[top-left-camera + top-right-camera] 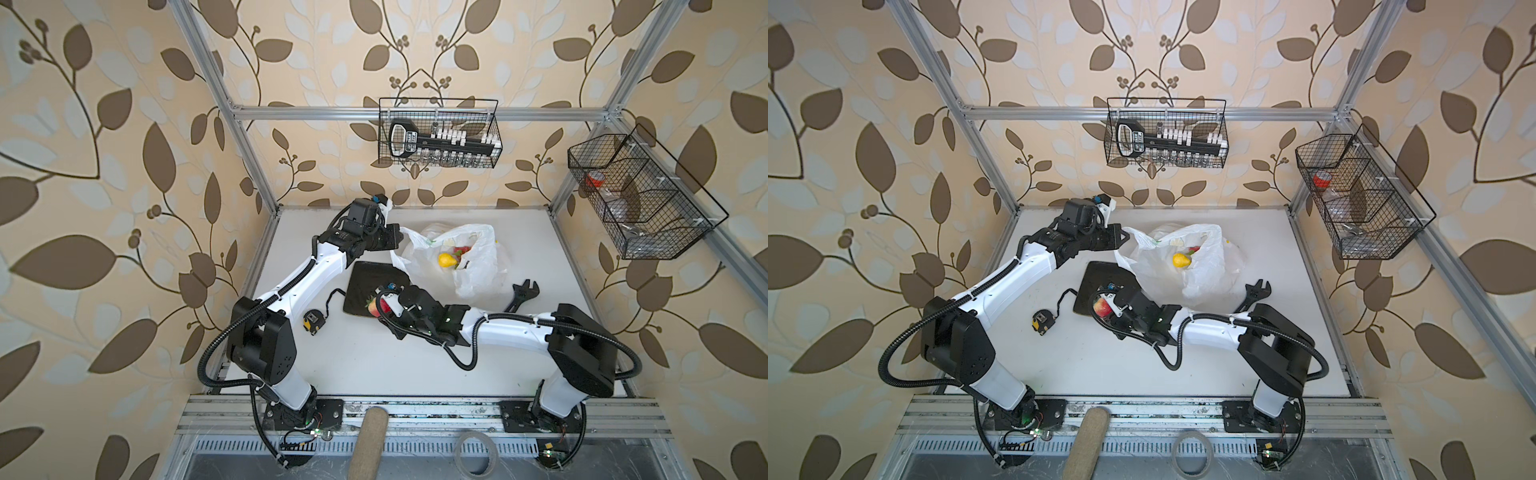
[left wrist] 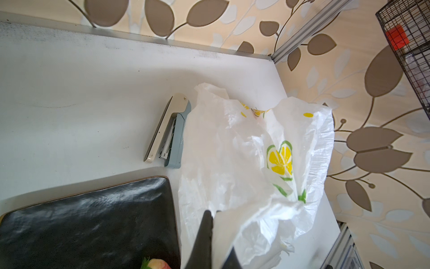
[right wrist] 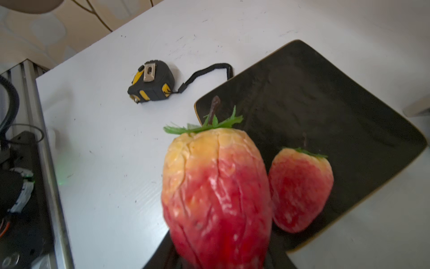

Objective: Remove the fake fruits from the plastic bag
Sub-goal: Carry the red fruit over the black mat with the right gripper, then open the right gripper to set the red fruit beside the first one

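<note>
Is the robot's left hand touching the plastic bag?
Touching. In the left wrist view the left gripper has its black fingers shut on the plastic bag, pinching its crinkled edge.

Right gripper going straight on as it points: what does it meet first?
Probably the corner of the black plate, the held strawberry touching first; depth is unclear, so possibly the bare table beside it.
</note>
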